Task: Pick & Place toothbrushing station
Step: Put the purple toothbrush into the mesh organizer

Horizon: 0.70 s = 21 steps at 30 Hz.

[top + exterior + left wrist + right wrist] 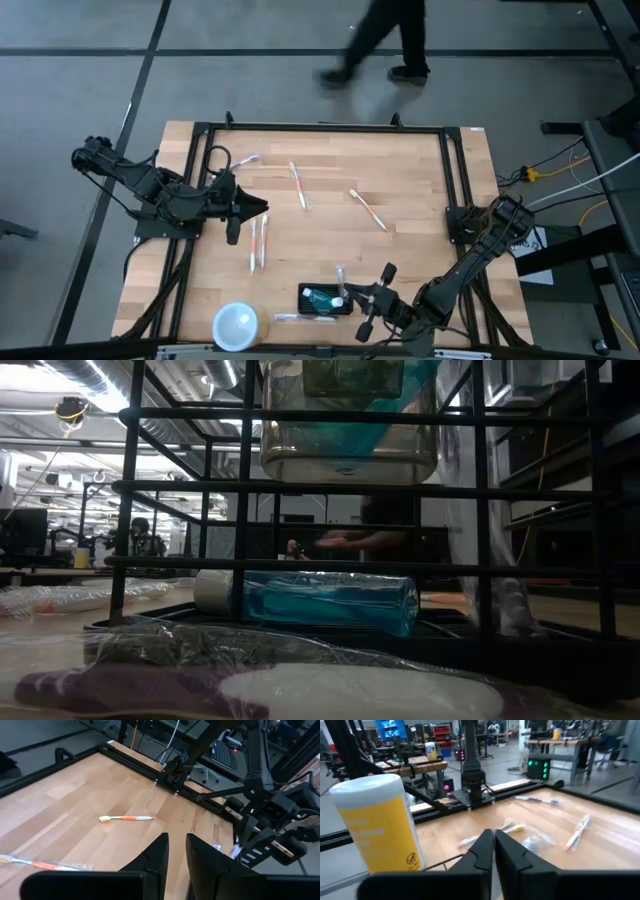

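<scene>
The small black rectangular toothbrushing station (325, 299) with rounded corners sits near the front edge of the pale wooden surface (400, 250), and it already carries something teal and a pale upright item, so part of the filling looks done. The right gripper (372, 305) is just beside the station's right side; its jaws look nearly closed in its wrist view, with the fingertips still on the pale upright item, only starting to let go of it. The left gripper (262, 208) hangs up and left of the station, well apart from it, jaws narrowly parted and empty. Much is left: a wrapped pair of orange-and-white toothbrushes (258, 244) lies up and left of the station, a single toothbrush (298, 186) farther up, another orange-and-white toothbrush (368, 209) up and right, a blue-handled one (243, 160) far up-left, and a clear-wrapped item (302, 317) touching or just below the station. A round white-topped yellow cup (237, 325) stands left of the station. The surface is framed by black rails (320, 128); beyond it, farthest from the station, a person's dark legs (385, 40) cross the grey floor, and cables trail to the right
</scene>
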Available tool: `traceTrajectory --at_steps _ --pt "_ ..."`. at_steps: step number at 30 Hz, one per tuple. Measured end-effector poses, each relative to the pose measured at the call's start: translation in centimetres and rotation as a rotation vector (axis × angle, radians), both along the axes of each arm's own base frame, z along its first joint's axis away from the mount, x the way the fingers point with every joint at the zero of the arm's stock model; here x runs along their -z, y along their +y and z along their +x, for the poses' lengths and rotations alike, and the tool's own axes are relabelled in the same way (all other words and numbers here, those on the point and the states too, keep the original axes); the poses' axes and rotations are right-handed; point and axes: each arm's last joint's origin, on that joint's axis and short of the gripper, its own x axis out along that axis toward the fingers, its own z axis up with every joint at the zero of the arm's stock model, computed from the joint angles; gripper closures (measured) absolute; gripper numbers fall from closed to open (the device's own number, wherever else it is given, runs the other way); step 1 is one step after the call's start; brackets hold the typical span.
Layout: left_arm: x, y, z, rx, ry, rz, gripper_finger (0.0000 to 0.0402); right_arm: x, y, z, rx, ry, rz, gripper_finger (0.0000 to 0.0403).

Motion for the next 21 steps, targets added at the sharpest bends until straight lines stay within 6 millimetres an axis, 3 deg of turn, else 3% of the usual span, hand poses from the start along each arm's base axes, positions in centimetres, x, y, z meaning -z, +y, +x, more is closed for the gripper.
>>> traceTrajectory --at_steps 12,14,21 --pt "0.0 -0.9 -0.4 0.05 -0.002 0.004 0.0341 -0.1 -1.0 0.9 0.015 -0.007 0.058 0.0205" --pt "-0.1 -1.1 -0.6 0.067 -0.003 0.011 0.0341 -1.2 -1.3 0.6 0.027 -0.04 0.091 0.0185" --pt "-0.3 -1.5 -1.3 0.119 -0.012 0.031 0.0341 -8.3 -3.0 -1.0 0.044 -0.144 0.096 0.0151"
